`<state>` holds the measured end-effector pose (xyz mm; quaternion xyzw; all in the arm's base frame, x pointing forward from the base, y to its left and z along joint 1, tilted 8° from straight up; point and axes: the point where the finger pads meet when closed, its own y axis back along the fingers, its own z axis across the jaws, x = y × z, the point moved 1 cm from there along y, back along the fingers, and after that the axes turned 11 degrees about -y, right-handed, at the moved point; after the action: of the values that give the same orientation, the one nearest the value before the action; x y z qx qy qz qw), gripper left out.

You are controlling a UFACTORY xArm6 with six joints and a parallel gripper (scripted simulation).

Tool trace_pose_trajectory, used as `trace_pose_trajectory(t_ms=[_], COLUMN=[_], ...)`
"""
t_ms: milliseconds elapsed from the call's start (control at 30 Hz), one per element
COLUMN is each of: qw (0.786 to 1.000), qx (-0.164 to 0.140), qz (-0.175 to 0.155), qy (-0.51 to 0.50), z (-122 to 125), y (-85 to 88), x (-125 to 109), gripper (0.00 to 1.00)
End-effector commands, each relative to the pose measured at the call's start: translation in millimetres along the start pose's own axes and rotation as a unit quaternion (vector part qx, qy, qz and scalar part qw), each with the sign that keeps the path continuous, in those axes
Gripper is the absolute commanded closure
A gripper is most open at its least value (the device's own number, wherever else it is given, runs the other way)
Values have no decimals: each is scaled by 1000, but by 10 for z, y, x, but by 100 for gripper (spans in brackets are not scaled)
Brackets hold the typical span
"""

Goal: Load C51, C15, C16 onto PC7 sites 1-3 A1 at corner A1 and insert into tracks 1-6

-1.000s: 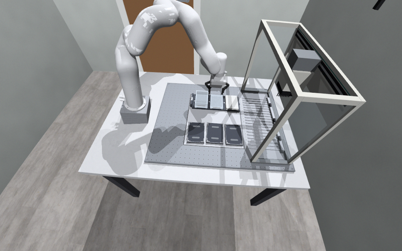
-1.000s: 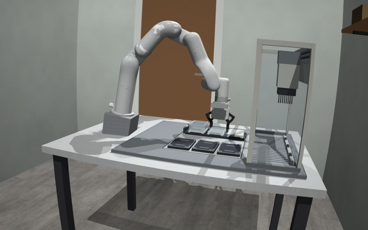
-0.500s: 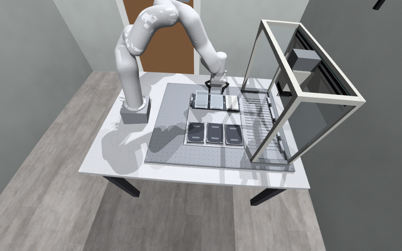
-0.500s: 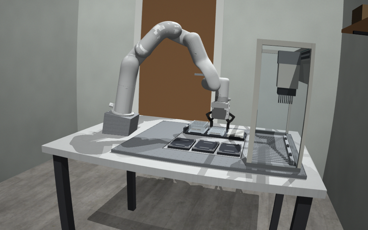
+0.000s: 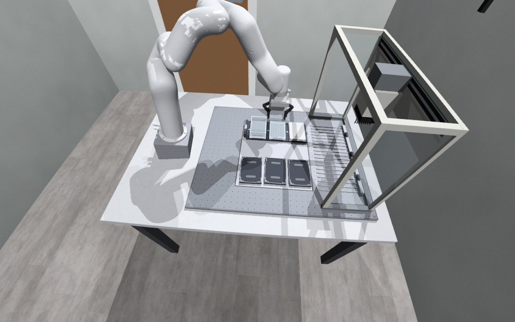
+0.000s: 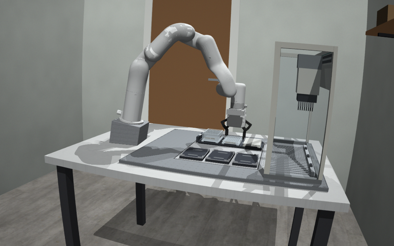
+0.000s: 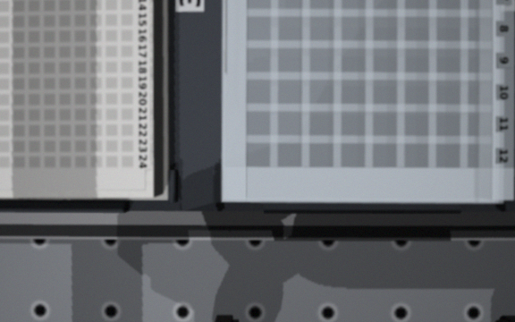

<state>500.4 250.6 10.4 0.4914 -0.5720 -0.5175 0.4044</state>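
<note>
The dark carrier PC7 point(image 5: 275, 131) lies on the apron in front of the rails point(image 5: 331, 158), at their far end. It carries three plates. The tall deep-well block C51 point(image 5: 258, 127) is at the end away from the rails, the 96-well plate C15 point(image 5: 277, 129) is in the middle, and the white 384-well plate C16 point(image 5: 297, 131) is nearest the rails. My gripper point(image 5: 277, 115) is open and empty, low over the carrier's far long edge by C15 point(image 6: 232, 140). The wrist view shows C16 point(image 7: 61, 89) and C15 point(image 7: 365, 98) flat in their sites. My fingers are out of that view.
Three dark, empty nests point(image 5: 274, 170) stand in a row on the near side of the carrier. The instrument frame point(image 5: 387, 120) with its pipetting head point(image 5: 387, 80) stands over the rails to the right. The perforated baseplate point(image 7: 257, 277) runs beyond the carrier's edge.
</note>
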Motion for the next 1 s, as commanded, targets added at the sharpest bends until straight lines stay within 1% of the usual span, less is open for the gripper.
trace_pose_trajectory(t_ms=[0, 600, 733, 967], qw=[1000, 1000, 1000, 1000], qx=[2, 2, 2, 2], qz=[-1, -1, -1, -1], qy=[0, 0, 0, 0], z=[-9, 3, 3, 3], y=[18, 18, 50, 168], x=[-41, -104, -104, -104], gripper=[0, 0, 0, 0])
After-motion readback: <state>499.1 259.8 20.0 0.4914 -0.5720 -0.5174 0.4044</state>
